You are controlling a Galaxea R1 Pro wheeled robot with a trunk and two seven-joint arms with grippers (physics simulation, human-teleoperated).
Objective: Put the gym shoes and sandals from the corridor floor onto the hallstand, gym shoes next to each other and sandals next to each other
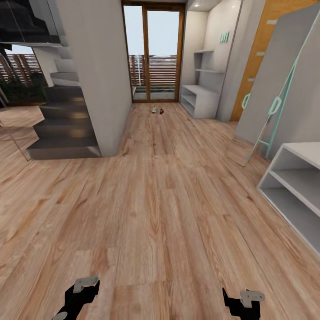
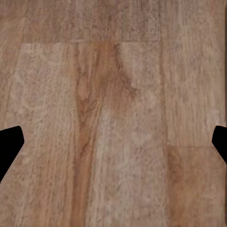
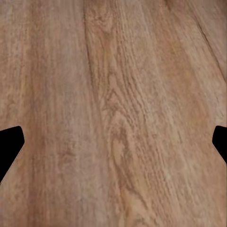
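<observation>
Wood-grain plank, light brown: the corridor floor (image 1: pixel 160 200) is spread across most of the head view, from the bottom edge to the glazed door (image 1: pixel 153 53) at the upper centre.

At the upper left of the frame, a dark grey staircase (image 1: pixel 62 129) is recorded, set against a pale wall block (image 1: pixel 95 66).

At the lower left corner, the left gripper (image 1: pixel 73 302) is seen as a black body with a grey bracket, above bare floor. In the left wrist view its fingertips (image 2: pixel 9 144) are shown at opposite edges of the picture, spread wide, with nothing between them but planks.

At the upper centre, far down the corridor and just before the door, two small items are listed on the floor side by side: a pale gym shoe (image 1: pixel 154 110) and a dark sandal (image 1: pixel 162 110). Further detail is too small to tell.

Right of them, against the wall, the light grey hallstand (image 1: pixel 200 100) is noted, with low open shelves beneath and staggered shelves above.

At the right edge, a second grey open shelf unit (image 1: pixel 295 186) is entered, with a teal-framed panel (image 1: pixel 275 106) leaning behind it.

At the lower right corner, the right gripper (image 1: pixel 242 304) is recorded, likewise released and holding nothing, as its wrist view shows.
</observation>
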